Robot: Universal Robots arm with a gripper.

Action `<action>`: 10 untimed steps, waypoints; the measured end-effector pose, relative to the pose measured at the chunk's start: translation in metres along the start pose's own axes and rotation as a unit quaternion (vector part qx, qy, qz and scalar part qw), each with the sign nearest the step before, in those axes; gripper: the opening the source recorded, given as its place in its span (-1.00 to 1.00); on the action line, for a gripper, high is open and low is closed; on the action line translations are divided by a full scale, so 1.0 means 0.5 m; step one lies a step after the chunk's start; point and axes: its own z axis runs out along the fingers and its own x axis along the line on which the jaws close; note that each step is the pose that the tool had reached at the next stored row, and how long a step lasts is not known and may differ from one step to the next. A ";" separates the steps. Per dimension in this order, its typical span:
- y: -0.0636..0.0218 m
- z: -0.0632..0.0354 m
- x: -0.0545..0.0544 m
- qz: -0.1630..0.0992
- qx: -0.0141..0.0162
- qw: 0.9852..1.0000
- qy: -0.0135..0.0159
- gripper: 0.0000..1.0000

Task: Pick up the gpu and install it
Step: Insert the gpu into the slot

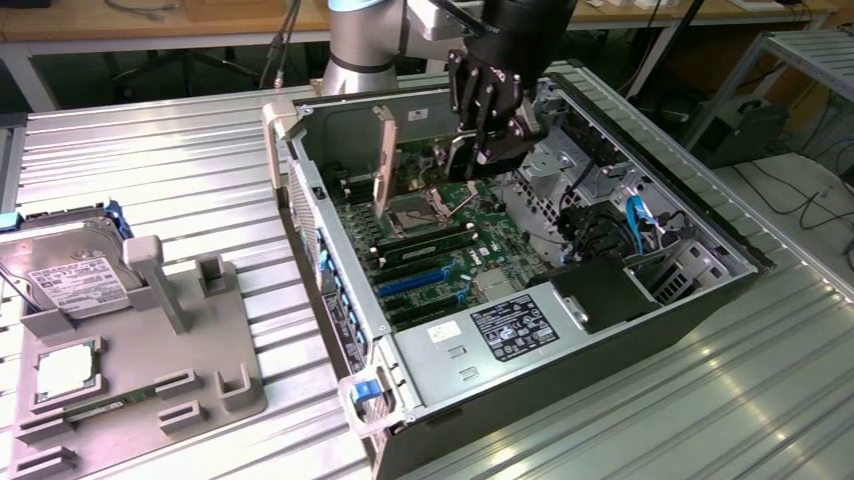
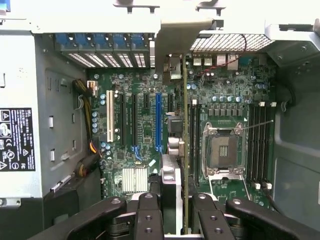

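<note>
While the hand (image 1: 487, 150) grips the gpu (image 2: 185, 150) between half-closed fingers (image 2: 148, 210), the card stands edge-on over the motherboard (image 2: 140, 85), as the wrist view shows. From the exterior view, the arm (image 1: 360, 40) reaches straight down into the open case (image 1: 534, 420) on the bench (image 1: 160, 160).

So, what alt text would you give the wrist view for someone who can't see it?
The gripper grips a gpu seen edge-on, inside an open computer case, over a green motherboard. The card stands between a blue expansion slot and the empty CPU socket.
</note>
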 end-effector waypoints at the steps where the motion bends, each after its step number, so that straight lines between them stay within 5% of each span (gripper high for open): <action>1: 0.000 0.002 0.000 0.002 0.000 1.000 0.000 -0.44; 10: 0.003 0.025 0.000 0.005 -0.001 1.000 0.000 -0.44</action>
